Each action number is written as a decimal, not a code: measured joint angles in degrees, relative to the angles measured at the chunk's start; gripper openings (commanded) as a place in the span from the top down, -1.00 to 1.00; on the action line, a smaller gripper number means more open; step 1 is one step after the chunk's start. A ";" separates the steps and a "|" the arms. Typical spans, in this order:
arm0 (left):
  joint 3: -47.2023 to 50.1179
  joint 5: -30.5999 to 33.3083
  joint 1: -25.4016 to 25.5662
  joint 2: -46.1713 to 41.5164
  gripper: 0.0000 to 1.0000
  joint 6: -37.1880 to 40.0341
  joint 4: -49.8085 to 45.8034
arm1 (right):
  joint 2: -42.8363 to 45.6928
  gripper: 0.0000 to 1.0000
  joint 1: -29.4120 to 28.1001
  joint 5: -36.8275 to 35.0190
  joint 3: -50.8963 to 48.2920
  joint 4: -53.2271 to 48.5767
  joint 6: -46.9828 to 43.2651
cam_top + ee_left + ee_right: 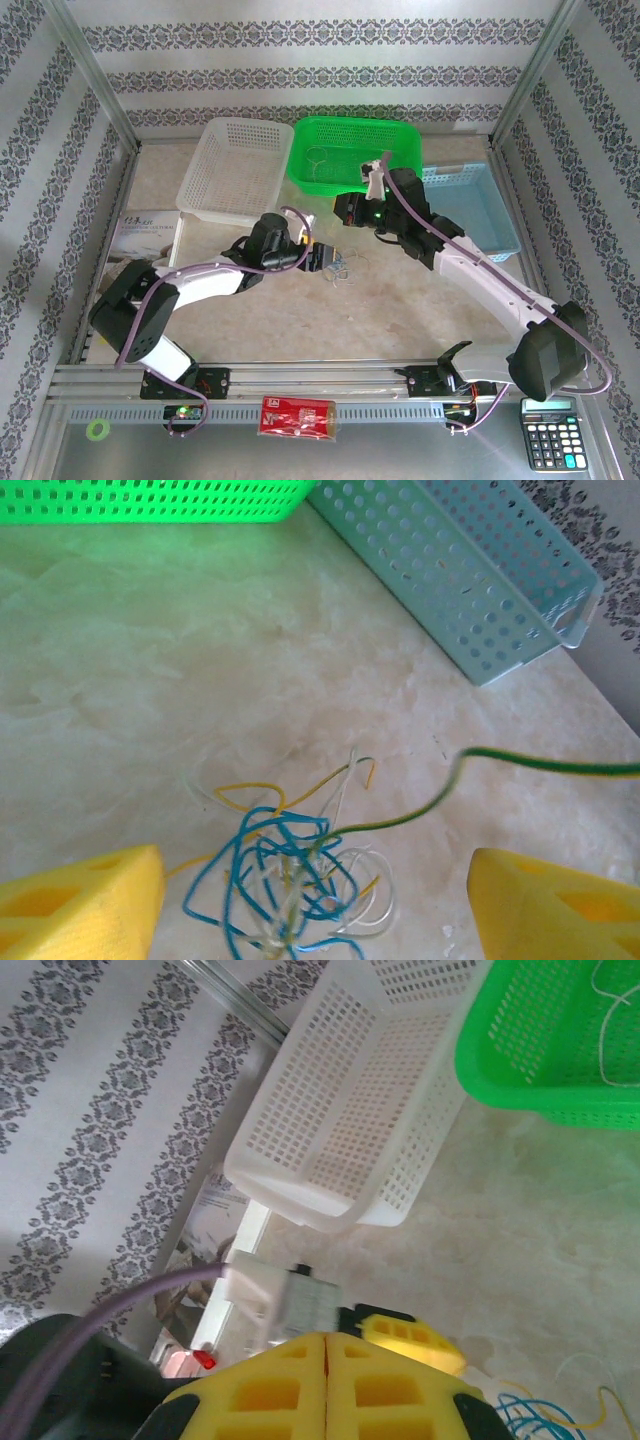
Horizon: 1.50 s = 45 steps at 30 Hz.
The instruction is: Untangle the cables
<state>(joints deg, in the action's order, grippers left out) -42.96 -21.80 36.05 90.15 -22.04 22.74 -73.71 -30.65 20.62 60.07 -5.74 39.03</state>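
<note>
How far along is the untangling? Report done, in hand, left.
Done, it seems: one pale cable lies in the green basket. In hand: the left jaws stand open over the tangle, and a green cable trails out of it. Left: blue, yellow and white cables lie knotted together; the right jaws are shut.

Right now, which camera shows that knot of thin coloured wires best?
The left wrist view: the wire knot lies close up, its blue, yellow, white and green strands distinct. The top view shows a tiny scribble; the right wrist view catches a few loops at its corner.
</note>
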 measured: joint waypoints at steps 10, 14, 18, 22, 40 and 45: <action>0.00 3.19 0.00 6.93 0.08 -1.70 6.12 | 0.17 1.00 -0.33 3.30 4.31 -0.09 1.95; 0.13 3.48 0.00 8.00 0.17 -2.29 6.93 | 0.81 1.00 0.17 4.79 6.25 -0.04 3.37; 0.66 3.52 0.00 8.13 0.22 -2.56 8.13 | 1.55 1.00 1.75 6.08 8.83 0.15 4.83; 1.73 3.67 0.00 8.28 0.23 -2.78 8.90 | 2.91 1.00 4.57 6.93 10.88 0.42 6.10; 3.74 3.30 0.00 2.32 -0.38 -4.98 9.11 | 12.66 1.00 31.91 5.22 8.74 -0.37 7.06; 3.74 2.78 0.00 -2.75 -0.63 -5.66 7.93 | 13.14 1.00 37.73 0.63 5.46 -2.25 4.50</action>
<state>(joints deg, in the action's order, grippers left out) -39.22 -19.03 36.05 87.39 -27.70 30.68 -60.58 7.07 21.26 65.54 -7.99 43.53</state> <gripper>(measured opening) 0.775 0.051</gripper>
